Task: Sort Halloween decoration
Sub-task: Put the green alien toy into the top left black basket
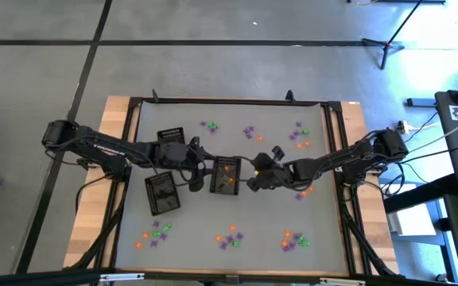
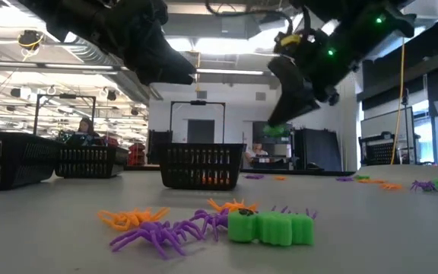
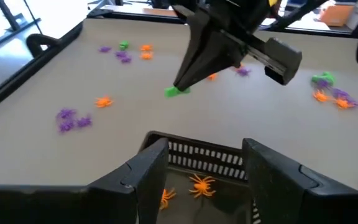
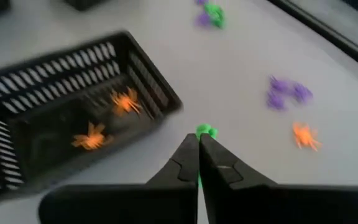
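a small green trinket [image 4: 205, 131] is pinched at the tips of the right hand [image 4: 198, 144], whose fingers are closed on it, just beside the middle black tray [image 1: 227, 175] and lifted off the surface [image 1: 237, 214]. two orange spiders [image 4: 124, 101] are seen lying inside that tray. the left hand [image 3: 204, 163] is held with its fingers about half open over the near wall of the same tray, gripping nothing. more orange, purple and green trinkets [image 1: 229, 237] are scattered in small clusters across the surface, outside the trays.
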Available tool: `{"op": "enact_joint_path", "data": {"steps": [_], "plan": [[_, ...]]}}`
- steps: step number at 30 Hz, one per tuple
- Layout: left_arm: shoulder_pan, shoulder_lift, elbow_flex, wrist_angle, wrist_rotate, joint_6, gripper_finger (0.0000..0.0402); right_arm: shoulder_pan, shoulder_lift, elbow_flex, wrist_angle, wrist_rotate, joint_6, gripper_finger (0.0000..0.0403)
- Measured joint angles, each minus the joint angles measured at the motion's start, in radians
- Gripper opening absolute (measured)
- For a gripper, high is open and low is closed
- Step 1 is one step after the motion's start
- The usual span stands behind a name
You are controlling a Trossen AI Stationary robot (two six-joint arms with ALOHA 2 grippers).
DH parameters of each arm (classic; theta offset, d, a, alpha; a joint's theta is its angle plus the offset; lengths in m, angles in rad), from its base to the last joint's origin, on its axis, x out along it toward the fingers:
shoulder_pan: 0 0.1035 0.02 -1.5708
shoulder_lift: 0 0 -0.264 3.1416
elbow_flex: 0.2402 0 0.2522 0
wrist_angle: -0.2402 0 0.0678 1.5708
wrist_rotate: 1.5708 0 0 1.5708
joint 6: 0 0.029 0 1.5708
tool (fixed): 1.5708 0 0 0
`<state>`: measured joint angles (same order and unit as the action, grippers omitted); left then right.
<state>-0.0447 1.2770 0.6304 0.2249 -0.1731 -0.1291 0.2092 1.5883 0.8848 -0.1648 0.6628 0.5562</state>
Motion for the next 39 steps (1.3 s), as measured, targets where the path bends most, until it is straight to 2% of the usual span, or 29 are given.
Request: {"op": "enact_joint_path", "data": {"steps": [7,13,18,21,30,39], "plan": [[-0.032,0.000,0.000,-0.002,0.000,0.000,0.0196,0.000,0.000,0.000,0.232,-0.117,-0.161,0.0001],[-0.066,0.000,0.000,-0.004,-0.001,0.002,0.0196,0.000,0.000,0.000,0.447,-0.298,-0.260,0.0000],[-0.097,0.000,0.000,0.000,-0.016,0.030,0.0196,0.000,0.000,0.000,0.531,-0.432,-0.277,0.0000],[-0.118,0.000,0.000,0.010,-0.050,0.056,0.0196,0.000,0.000,0.000,0.535,-0.446,-0.277,0.0000],[-0.159,0.047,0.001,0.132,-0.052,0.166,0.0196,0.000,0.059,0.000,0.621,-0.512,-0.275,0.0000],[-0.165,0.093,0.000,0.135,-0.044,0.246,0.0196,0.000,0.065,0.000,0.620,-0.519,-0.250,0.0000]]}}
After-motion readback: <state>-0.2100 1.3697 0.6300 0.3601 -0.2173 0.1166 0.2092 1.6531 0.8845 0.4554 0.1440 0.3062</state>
